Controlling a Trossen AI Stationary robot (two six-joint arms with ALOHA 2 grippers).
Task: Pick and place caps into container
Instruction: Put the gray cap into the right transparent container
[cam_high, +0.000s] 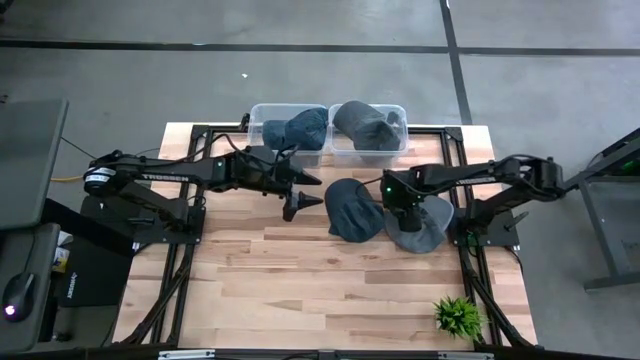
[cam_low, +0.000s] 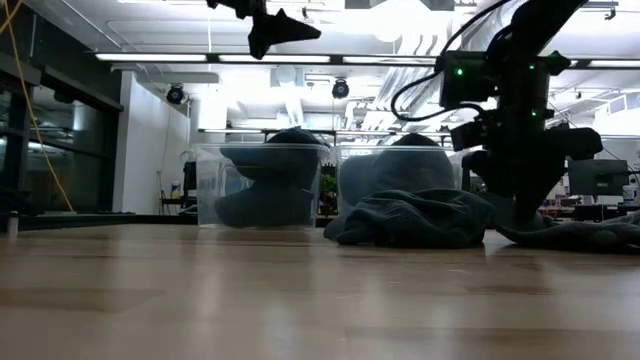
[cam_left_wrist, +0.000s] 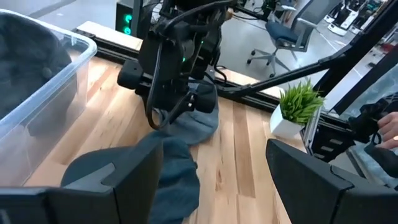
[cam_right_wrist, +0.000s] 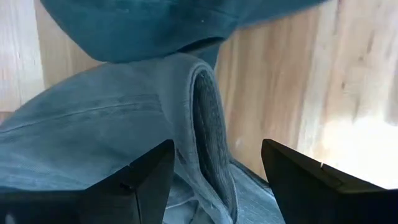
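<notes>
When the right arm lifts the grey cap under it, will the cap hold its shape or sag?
The grey cap will probably sag: it lies crumpled flat on the table, with soft folds under the open right gripper. Its thick seam may give the fingers grip. It overlaps the navy cap, so lifting may drag that one too.

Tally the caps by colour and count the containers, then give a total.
Dark navy caps: 2, one in the left container at, one on the table.
Slate grey caps: 2, one in the right container at, one under the right gripper.
Containers: 2.
Total: 6.
</notes>
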